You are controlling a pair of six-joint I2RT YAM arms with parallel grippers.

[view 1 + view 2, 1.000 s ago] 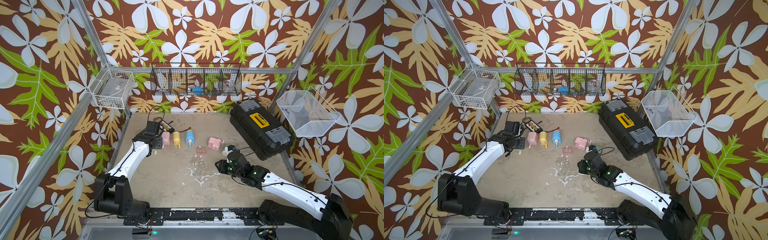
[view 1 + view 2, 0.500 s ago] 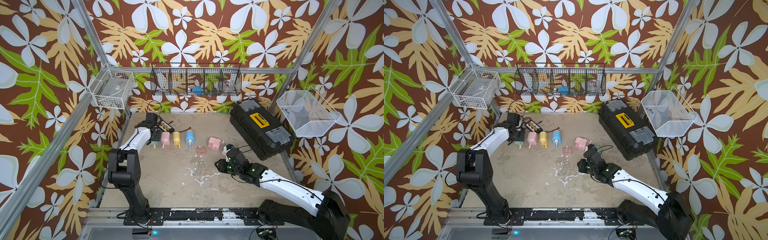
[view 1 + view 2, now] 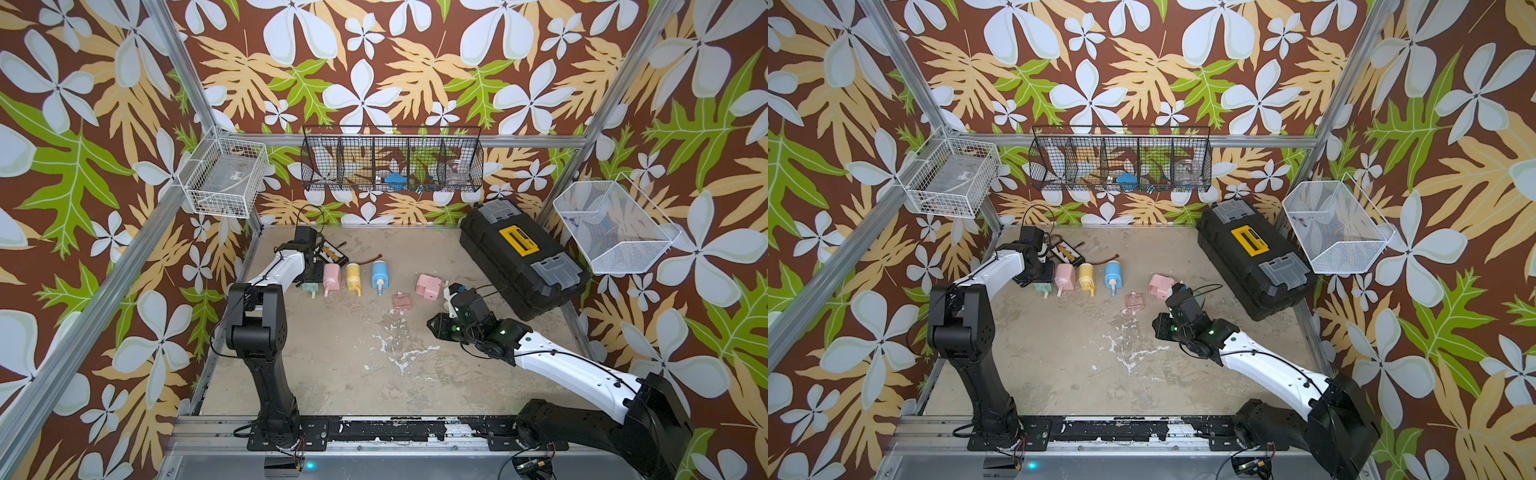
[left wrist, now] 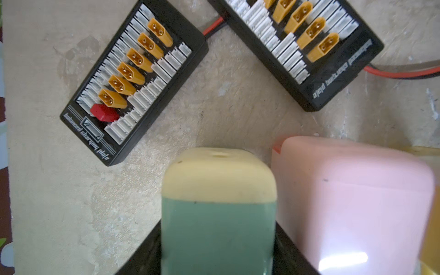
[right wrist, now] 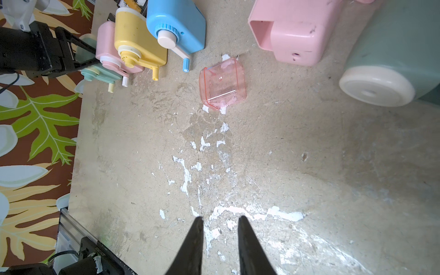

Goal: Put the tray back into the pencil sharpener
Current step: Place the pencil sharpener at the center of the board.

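The clear pink tray (image 3: 401,301) (image 3: 1134,303) (image 5: 222,83) lies loose on the floor. Beside it, the pink pencil sharpener (image 3: 429,286) (image 3: 1160,285) (image 5: 295,35) lies with its empty slot showing in the right wrist view. My right gripper (image 3: 438,325) (image 5: 220,217) hovers nearer the front than both, jaws a little apart, nothing between them. At the left end of a row of sharpeners, my left gripper (image 3: 309,274) (image 4: 217,238) is shut on a green pencil sharpener (image 3: 309,286) (image 4: 217,214), its black fingers (image 4: 147,257) pressed against both sides.
Pink (image 3: 331,274), yellow (image 3: 353,274) and blue (image 3: 379,272) sharpeners lie in the row. Two black charging plates (image 4: 133,81) (image 4: 302,47) lie behind it. A black toolbox (image 3: 523,257) fills the back right. A pale green body with a cream end (image 5: 378,78) lies by the pink sharpener.
The left arm's elbow has swung forward and down over the floor, while its gripper stays at the row's left end. The right gripper has shifted only slightly.
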